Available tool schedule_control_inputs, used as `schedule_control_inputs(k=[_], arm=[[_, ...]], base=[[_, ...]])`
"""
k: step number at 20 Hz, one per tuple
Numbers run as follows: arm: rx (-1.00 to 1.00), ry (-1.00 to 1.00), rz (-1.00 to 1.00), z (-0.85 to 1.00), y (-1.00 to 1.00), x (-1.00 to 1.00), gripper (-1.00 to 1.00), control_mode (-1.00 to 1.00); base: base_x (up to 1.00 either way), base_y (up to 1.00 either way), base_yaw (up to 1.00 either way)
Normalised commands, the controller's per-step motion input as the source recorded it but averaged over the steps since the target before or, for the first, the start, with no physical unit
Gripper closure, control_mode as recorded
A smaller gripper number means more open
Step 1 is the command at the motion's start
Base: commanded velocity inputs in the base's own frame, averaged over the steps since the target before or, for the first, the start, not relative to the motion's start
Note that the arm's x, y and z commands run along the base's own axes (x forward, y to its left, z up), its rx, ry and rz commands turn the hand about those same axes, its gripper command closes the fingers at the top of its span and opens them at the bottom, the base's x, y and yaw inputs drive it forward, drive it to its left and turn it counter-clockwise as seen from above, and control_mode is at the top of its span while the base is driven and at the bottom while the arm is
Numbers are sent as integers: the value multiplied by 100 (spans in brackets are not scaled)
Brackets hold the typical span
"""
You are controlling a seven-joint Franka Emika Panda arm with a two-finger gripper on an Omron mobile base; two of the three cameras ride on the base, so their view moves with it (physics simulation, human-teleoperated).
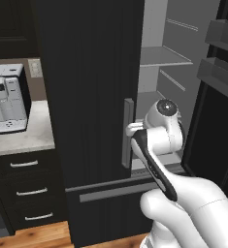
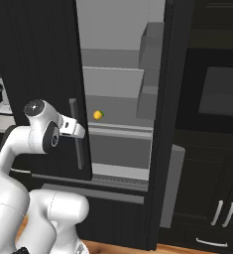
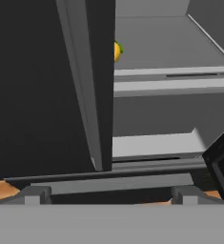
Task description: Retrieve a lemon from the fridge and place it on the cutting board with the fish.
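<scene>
The black fridge (image 1: 86,72) stands with its left door shut and its right door swung open on a light grey shelved interior (image 2: 113,79). The lemon (image 2: 98,115), small and yellow-orange, lies on a middle shelf near the left door's edge. In the hand view the lemon (image 3: 117,51) peeks out from behind that door edge. My gripper (image 2: 80,131) hangs in front of the left door's grey bar handle (image 1: 128,131), below and left of the lemon. It is open (image 3: 111,194), with nothing between its fingertips. The cutting board and the fish are out of view.
The open right door (image 1: 222,72) with its bins juts out at the right. A coffee machine (image 1: 8,97) stands on the counter (image 1: 23,140) to the left, over drawers (image 1: 25,191). Dark cabinets and an oven (image 2: 219,94) flank the fridge's right side.
</scene>
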Motion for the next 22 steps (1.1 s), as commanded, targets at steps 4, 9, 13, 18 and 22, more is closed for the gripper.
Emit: schedule_control_inputs(k=[4,9,13,18,22], arm=[[0,-1,10,0,24,32,-100,-100],[0,0,0,0,9,55,-100,-100],[0,0,0,0,0,47,-100,-100],[0,0,0,0,9,51,-100,-100],[0,0,0,-9,15,49,-100,-100]], base=[[0,0,0],[0,0,0],[0,0,0],[0,0,0],[0,0,0]])
